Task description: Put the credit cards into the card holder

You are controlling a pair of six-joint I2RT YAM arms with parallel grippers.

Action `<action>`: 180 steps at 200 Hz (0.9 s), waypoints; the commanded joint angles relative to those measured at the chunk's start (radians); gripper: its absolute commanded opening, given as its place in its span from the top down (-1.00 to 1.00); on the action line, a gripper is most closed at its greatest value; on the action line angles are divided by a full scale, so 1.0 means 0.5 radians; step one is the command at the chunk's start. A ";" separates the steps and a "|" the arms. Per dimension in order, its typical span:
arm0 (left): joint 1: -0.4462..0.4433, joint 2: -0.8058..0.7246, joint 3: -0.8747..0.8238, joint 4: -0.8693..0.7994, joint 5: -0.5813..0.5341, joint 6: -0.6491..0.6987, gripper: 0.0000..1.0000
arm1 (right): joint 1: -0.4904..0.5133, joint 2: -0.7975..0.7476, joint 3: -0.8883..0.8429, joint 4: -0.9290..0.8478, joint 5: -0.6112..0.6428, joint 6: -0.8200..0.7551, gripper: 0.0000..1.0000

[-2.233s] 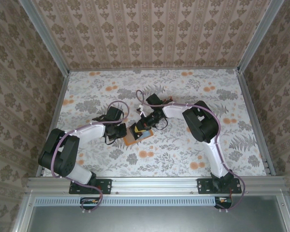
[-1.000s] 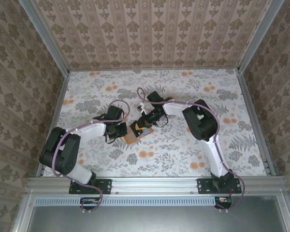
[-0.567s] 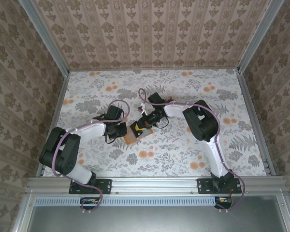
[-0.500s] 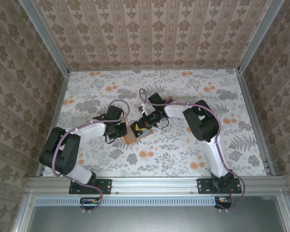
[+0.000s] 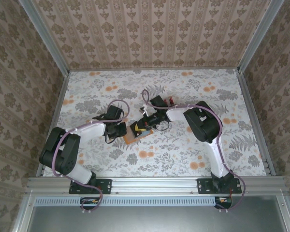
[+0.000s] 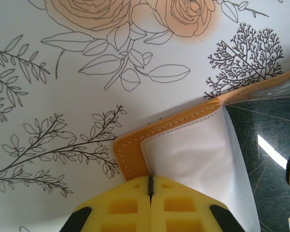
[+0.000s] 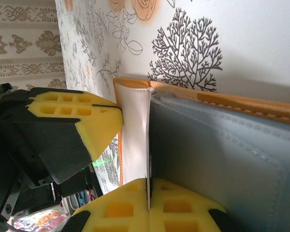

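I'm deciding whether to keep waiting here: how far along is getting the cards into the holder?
Done: the card holder lies open. In hand: the left end effector is closed on its orange corner, the right end effector on a pocket edge. Remaining: no card is seen entering a pocket; a small red item beyond the right arm may be the credit cards, too small to tell.
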 commanded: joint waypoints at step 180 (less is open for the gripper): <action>0.003 0.081 -0.032 -0.126 -0.067 0.021 0.91 | 0.088 -0.238 -0.279 0.115 0.101 -0.031 1.00</action>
